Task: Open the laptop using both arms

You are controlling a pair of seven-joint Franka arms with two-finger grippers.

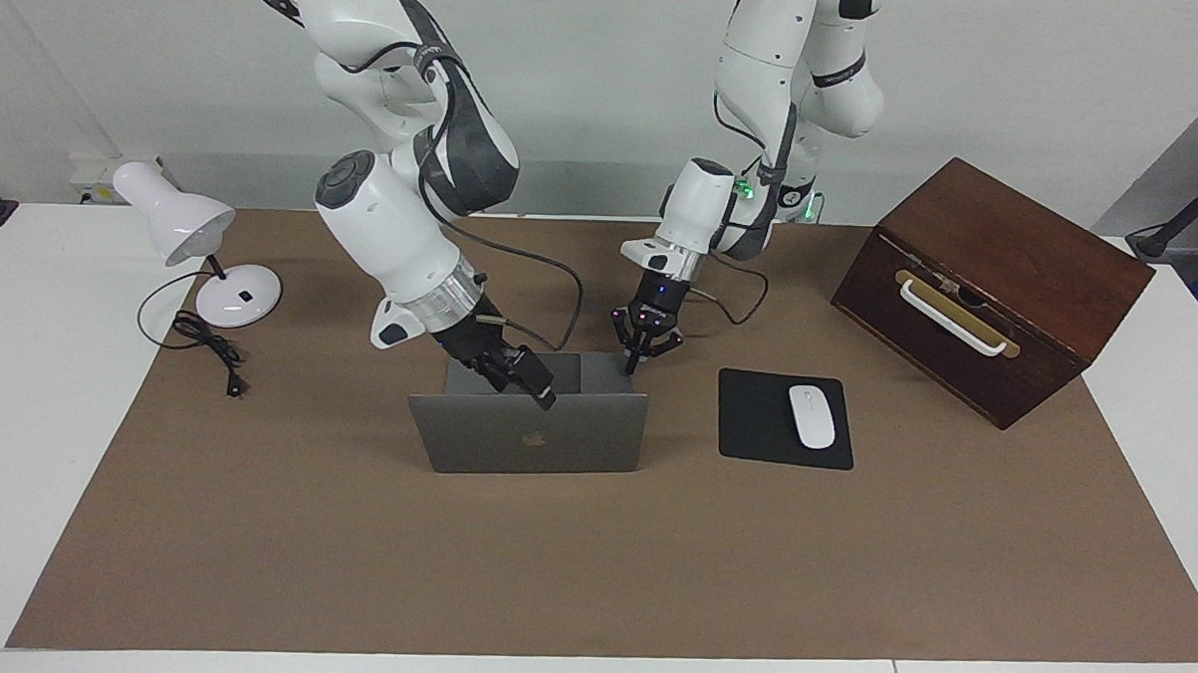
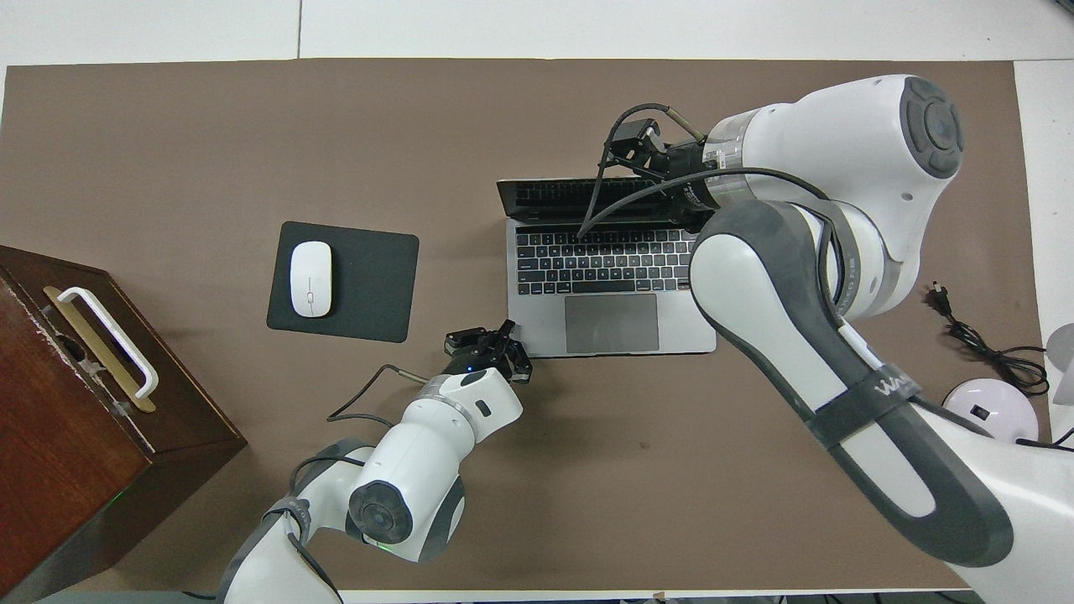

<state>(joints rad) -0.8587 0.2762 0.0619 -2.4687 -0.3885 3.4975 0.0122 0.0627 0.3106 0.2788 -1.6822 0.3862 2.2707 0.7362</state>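
Note:
The silver-grey laptop (image 1: 575, 440) (image 2: 611, 323) stands open on the brown mat, its lid nearly upright with the apple logo facing away from the robots. The keyboard deck shows in the overhead view. My right gripper (image 1: 545, 394) (image 2: 631, 161) is at the lid's top edge, near its middle. My left gripper (image 1: 635, 366) (image 2: 508, 329) is shut, with its tips down on the deck's corner nearest the robots, toward the left arm's end.
A black mouse pad (image 1: 755, 422) with a white mouse (image 1: 811, 416) lies beside the laptop toward the left arm's end. A brown wooden box (image 1: 989, 290) with a white handle stands past it. A white desk lamp (image 1: 189, 233) and its cord (image 1: 210, 348) are at the right arm's end.

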